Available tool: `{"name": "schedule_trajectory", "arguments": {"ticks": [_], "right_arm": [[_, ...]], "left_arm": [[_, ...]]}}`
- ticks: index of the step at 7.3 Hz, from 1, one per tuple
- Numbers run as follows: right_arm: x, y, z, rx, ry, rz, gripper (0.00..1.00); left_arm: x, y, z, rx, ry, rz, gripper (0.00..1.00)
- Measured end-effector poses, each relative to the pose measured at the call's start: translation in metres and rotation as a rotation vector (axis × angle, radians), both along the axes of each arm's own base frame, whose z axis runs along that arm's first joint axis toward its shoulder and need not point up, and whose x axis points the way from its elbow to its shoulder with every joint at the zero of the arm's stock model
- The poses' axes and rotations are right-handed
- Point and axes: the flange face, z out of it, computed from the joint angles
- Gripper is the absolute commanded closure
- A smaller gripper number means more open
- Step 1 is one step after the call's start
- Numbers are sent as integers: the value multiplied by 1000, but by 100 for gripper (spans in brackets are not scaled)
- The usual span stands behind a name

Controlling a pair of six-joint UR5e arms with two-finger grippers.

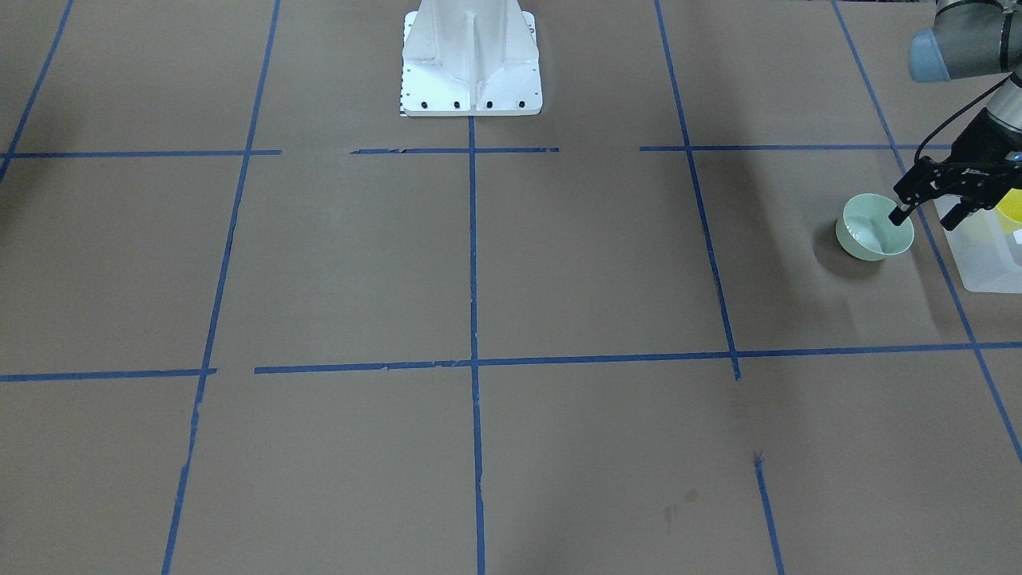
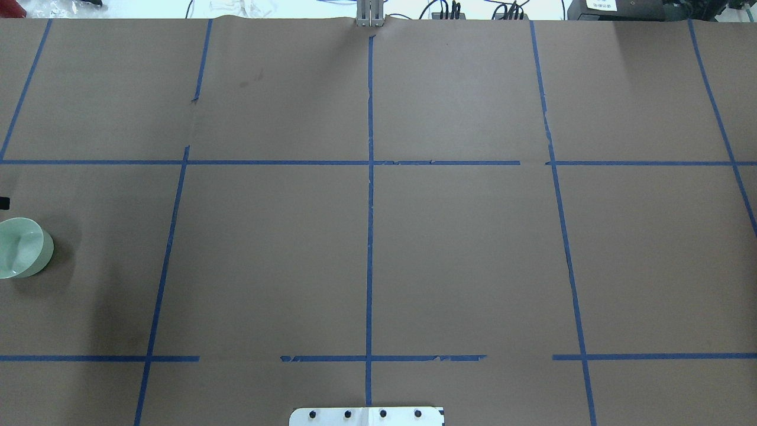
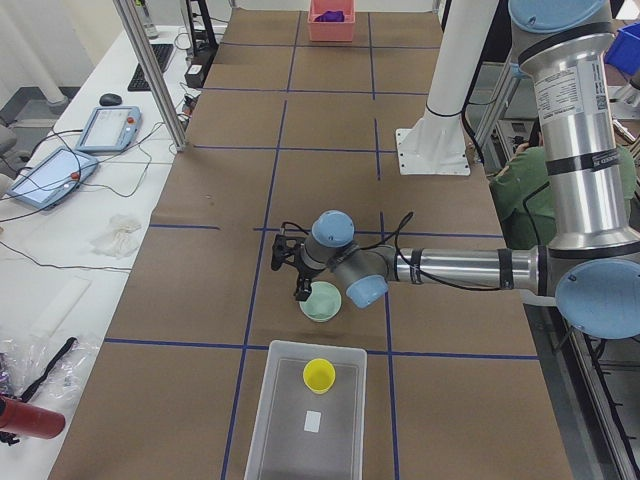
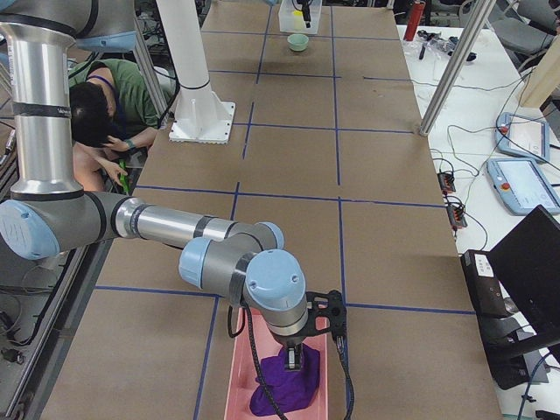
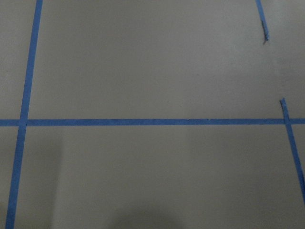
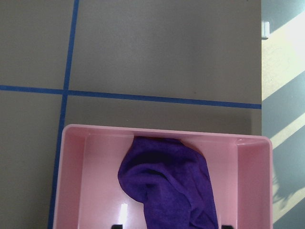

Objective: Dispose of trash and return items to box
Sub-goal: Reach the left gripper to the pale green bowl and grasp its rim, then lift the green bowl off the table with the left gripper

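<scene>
Two end effectors sit at opposite ends of the brown surface (image 1: 559, 263). The left end effector (image 1: 926, 216) has its fingers spread. One fingertip (image 1: 900, 214) is above the pale green bowl (image 1: 866, 235), and the other hangs outside the rim, on the side toward the box (image 1: 986, 267). Neither finger touches the rim. The bowl stands upright on the surface directly beneath this end effector, not lifted, and just beside the box. The translucent white box lies just past the outer fingertip. The yellow cup (image 3: 319, 375) stands upright inside it, at the end nearest the end effector. A small white label (image 3: 313, 421) sits farther from the end effector than the cup.

The right end effector (image 6: 170, 224) hangs over a pink bin (image 6: 76, 181), also with its fingers apart. Their dark tips show on either side of a crumpled purple cloth (image 6: 167, 181), which lies in the bin straight below.
</scene>
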Motion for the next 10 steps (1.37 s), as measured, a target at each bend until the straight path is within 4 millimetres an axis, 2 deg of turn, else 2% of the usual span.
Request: {"name": "schedule_trajectory", "arguments": {"ticks": [2, 3, 5, 6, 7, 9, 10], "right_arm": [[-6, -4, -50, -32, -58, 91, 0], [-17, -8, -70, -27, -69, 92, 0], [-50, -22, -98, -23, -73, 62, 0], [-61, -26, -108, -23, -75, 62, 0], [-68, -28, -115, -17, -75, 57, 0], [-82, -33, -122, -8, -76, 30, 0], [-92, -38, -125, -3, -87, 9, 0]], "left_arm": [[-1, 20, 44, -21, -13, 17, 4], [0, 24, 60, -24, -19, 20, 4], [8, 27, 74, -28, -30, 31, 4], [15, 29, 79, -34, -35, 48, 4], [25, 31, 83, -39, -40, 72, 23], [38, 32, 87, -42, -44, 102, 100], [40, 32, 87, -42, -45, 106, 100]]}}
